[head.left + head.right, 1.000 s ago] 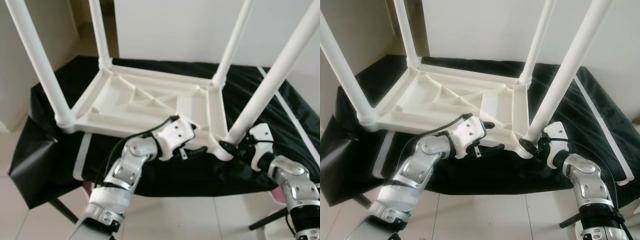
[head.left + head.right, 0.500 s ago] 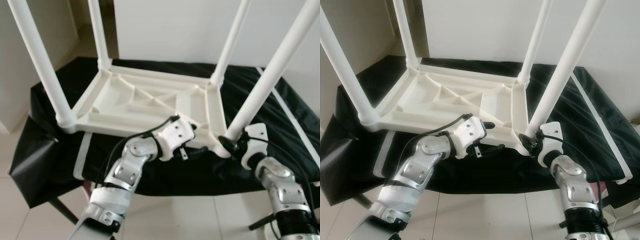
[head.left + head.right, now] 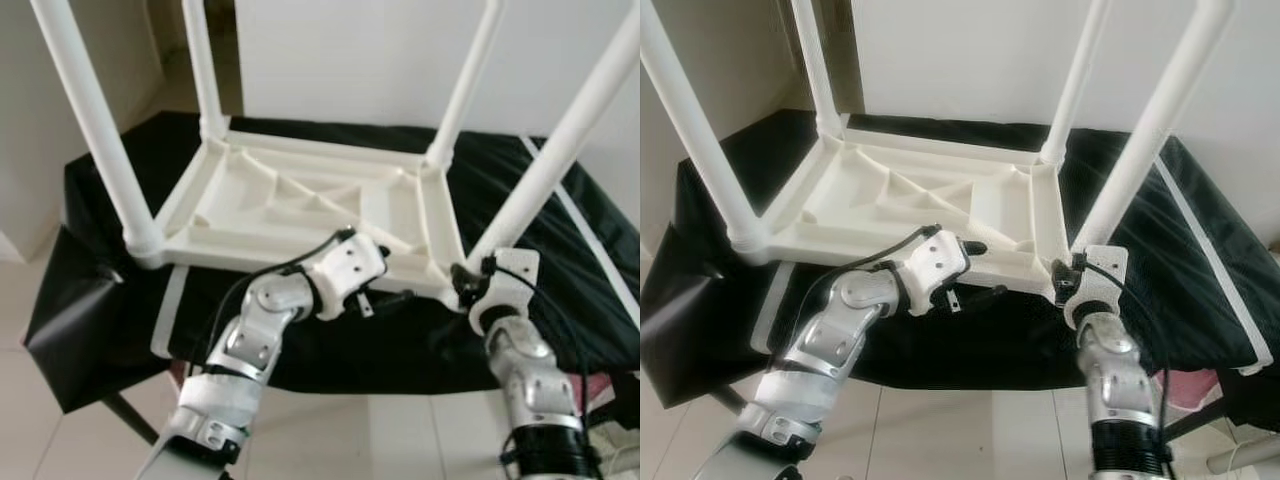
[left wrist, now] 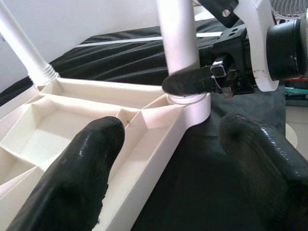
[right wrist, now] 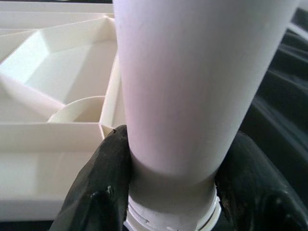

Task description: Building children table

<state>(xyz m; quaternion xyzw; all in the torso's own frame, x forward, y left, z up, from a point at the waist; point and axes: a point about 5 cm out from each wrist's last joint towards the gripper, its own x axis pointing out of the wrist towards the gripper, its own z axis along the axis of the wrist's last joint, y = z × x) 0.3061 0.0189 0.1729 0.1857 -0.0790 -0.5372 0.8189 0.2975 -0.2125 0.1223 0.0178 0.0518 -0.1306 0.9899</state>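
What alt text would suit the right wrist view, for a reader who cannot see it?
Close-up of the right gripper, its two black fingers clamped around the base of a white table leg just above its threaded collar. Behind it lies the ribbed underside of the white tabletop, with black cloth to one side.

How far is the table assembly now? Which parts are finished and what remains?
Done: the tabletop lies upside down on the black cloth with four legs standing in its corners. In hand: the right gripper is shut on the near right leg at its base; the left gripper is open by the near rim. Left, probably: finishing this leg, then turning the table upright.
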